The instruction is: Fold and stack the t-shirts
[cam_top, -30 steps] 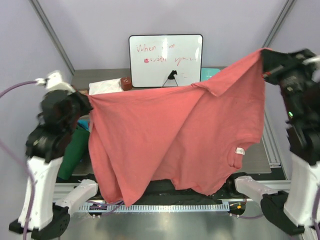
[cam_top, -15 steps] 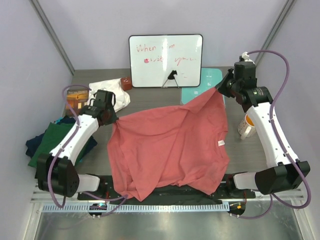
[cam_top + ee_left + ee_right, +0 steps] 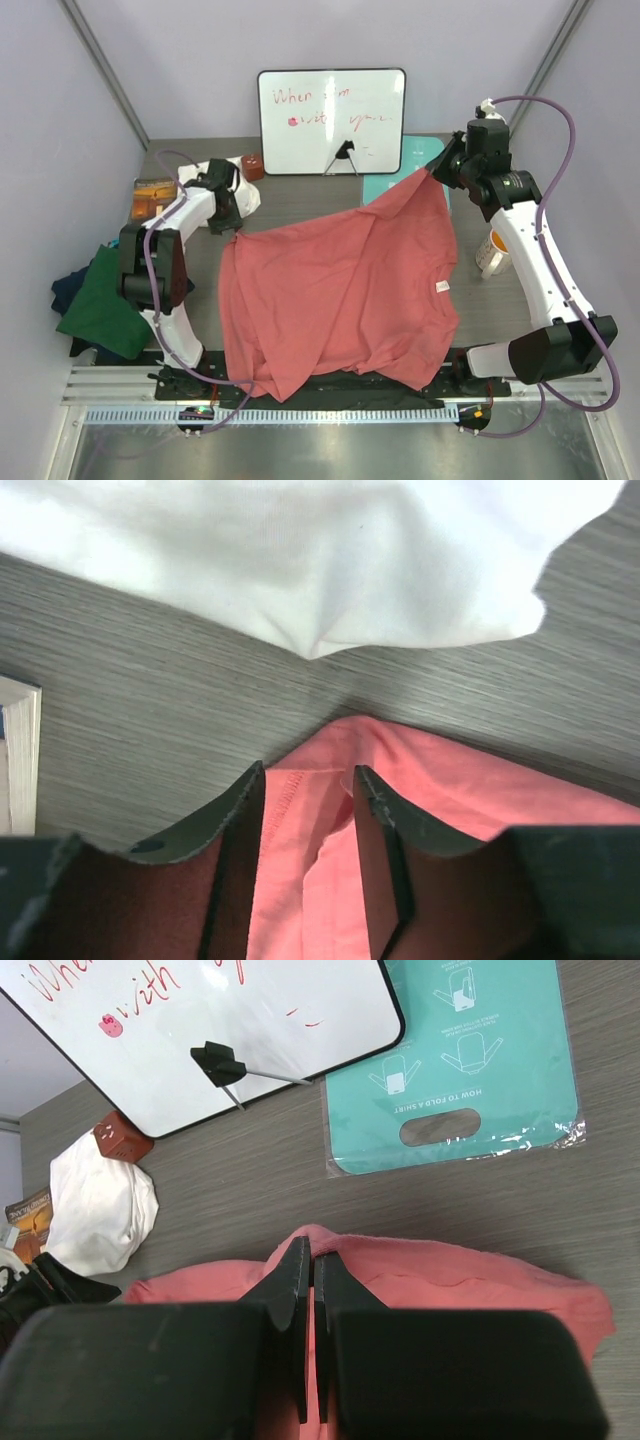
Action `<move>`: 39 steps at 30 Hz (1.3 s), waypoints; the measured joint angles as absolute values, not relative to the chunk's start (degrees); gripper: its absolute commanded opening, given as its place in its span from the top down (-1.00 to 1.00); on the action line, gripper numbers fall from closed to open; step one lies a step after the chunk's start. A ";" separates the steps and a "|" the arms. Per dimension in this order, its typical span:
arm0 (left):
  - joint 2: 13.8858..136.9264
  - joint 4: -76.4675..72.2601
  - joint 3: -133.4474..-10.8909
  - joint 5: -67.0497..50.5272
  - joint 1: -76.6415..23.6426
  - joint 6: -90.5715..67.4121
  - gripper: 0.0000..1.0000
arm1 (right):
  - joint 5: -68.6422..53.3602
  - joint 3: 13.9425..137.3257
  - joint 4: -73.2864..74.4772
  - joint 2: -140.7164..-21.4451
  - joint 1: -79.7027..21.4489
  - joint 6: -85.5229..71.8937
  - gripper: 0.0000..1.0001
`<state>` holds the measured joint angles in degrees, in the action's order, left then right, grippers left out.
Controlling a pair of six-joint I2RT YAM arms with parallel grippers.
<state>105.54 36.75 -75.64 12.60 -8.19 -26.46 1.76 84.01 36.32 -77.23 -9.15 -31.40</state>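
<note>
jaws of my left gripper (image 3: 308, 778) stand partly apart, straddling a stitched hem of the large salmon-pink cotton t-shirt (image 3: 340, 290) without pinching it; the cloth lies slack between them on the grey wood-grain table (image 3: 120, 710). jaws of my right gripper (image 3: 310, 1252) are pressed together on the shirt's far right corner, which rides up off the table where i hold it. from those two points the shirt spreads back toward me, mostly flat but creased, one long diagonal fold across it, its small white neck label (image 3: 441, 287) showing nearer my right side. i judge it light, limp and not slippery: it will sag from any single pinch, so it wants taking by hem or shoulder seam, two corners at once, drawn taut. just beyond my left gripper sits a crumpled white cloth (image 3: 330, 560); beyond my right, a flat pale-teal rectangular mat (image 3: 470, 1050) and a whiteboard (image 3: 200, 1020). well off to the left of my left gripper lie a dark green t-shirt (image 3: 100, 310) and a navy t-shirt (image 3: 62, 290), heaped, not yet folded.
</note>
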 measured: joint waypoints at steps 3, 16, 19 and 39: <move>103.20 37.06 -75.92 12.10 -8.19 -26.50 0.14 | 1.74 84.01 36.10 -77.23 -9.15 -31.38 0.98; 87.09 35.77 -67.88 5.78 -8.19 -28.69 0.32 | 0.12 83.99 34.68 -79.15 -9.15 -31.42 0.98; 87.50 34.96 -64.88 4.58 -8.19 -29.82 0.32 | -0.38 83.90 34.65 -79.55 -9.15 -31.40 0.98; 90.94 26.63 -56.84 2.92 -8.23 -31.05 0.34 | -0.73 80.64 34.59 -78.35 -9.15 -30.11 0.98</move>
